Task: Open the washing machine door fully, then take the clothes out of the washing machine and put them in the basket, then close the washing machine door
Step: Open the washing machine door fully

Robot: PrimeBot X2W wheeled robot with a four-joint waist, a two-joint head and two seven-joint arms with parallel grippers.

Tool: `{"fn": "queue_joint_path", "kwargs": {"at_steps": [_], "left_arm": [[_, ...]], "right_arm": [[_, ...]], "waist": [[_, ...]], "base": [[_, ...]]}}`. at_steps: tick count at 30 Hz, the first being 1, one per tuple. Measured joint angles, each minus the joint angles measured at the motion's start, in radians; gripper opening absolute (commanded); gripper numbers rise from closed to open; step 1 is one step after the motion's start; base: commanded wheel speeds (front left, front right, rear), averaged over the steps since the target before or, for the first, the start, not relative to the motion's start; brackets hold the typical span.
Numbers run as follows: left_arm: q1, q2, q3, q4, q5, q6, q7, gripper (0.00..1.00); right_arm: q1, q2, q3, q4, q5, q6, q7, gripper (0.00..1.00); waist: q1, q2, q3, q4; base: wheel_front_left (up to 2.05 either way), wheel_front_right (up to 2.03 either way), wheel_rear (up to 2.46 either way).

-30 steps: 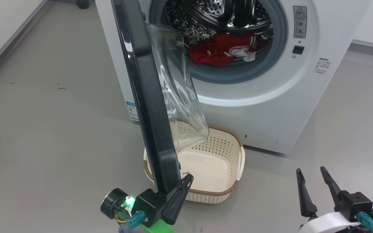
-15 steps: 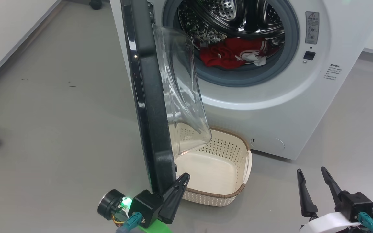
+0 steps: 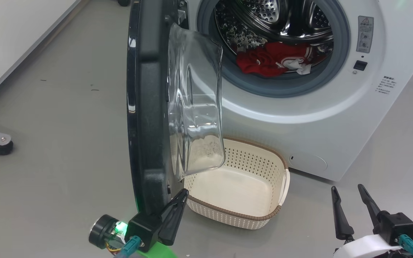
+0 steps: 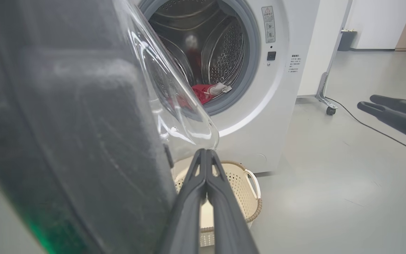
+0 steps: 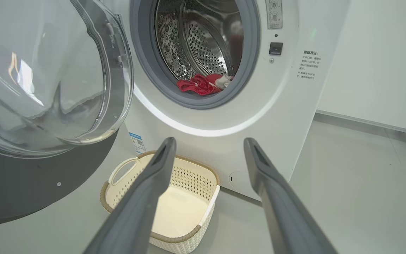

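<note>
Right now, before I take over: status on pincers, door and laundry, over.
Left pincer shut, at lower edge of door. Right pincer open, empty. Red clothes in drum, basket empty. Glass bowl looks to overhang basket.

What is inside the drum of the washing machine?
Red clothes with white trim lie at the front of the drum, the drum's shiny perforated metal wall behind them, leftward. Anything under the heap is covered.
</note>
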Motion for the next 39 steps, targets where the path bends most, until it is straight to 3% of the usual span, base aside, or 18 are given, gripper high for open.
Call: {"fn": "queue_joint_path", "kwargs": {"at_steps": [11, 39], "left_arm": [[0.035, 0.008, 0.084, 0.001, 0.002, 0.029, -0.021, 0.0], [0.043, 0.016, 0.352, 0.085, 0.012, 0.04, -0.071, 0.0]], "right_arm": [[0.0, 0.001, 0.003, 0.001, 0.0, 0.003, 0.0, 1.0], [-0.018, 0.001, 0.0, 0.002, -0.011, 0.009, 0.0, 1.0]], "waist": [[0.0, 0.0, 0.001, 0.022], [0.0, 0.0, 0.038, 0.003]], "base": [[0.0, 0.0, 0.0], [0.0, 0.0, 0.0]]}}
